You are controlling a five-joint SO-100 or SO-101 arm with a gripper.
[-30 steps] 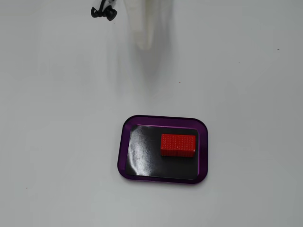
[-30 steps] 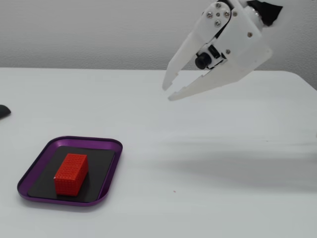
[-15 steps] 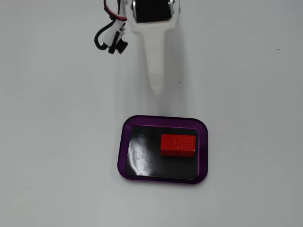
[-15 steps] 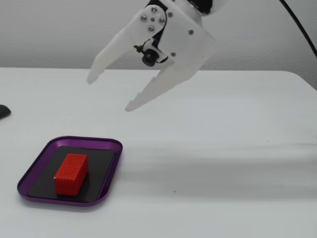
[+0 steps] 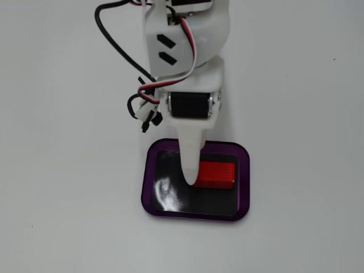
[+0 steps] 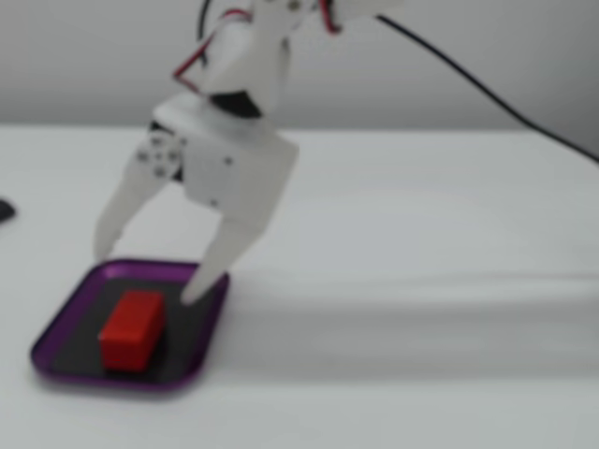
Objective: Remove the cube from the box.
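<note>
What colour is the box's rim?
Purple, around a glossy black bottom; the box shows best in the fixed view from above.

A plain white table (image 6: 440, 309) is seen in both fixed views, evenly lit, with soft grey shadows cast across it. Behind its far edge a pale grey wall (image 6: 84, 56) is shown.

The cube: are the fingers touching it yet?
Apart. The side-on fixed view shows the open fingers above the cube, with tray visible between.

White table (image 5: 296, 114), perhaps a dark object (image 6: 5, 210)
</note>
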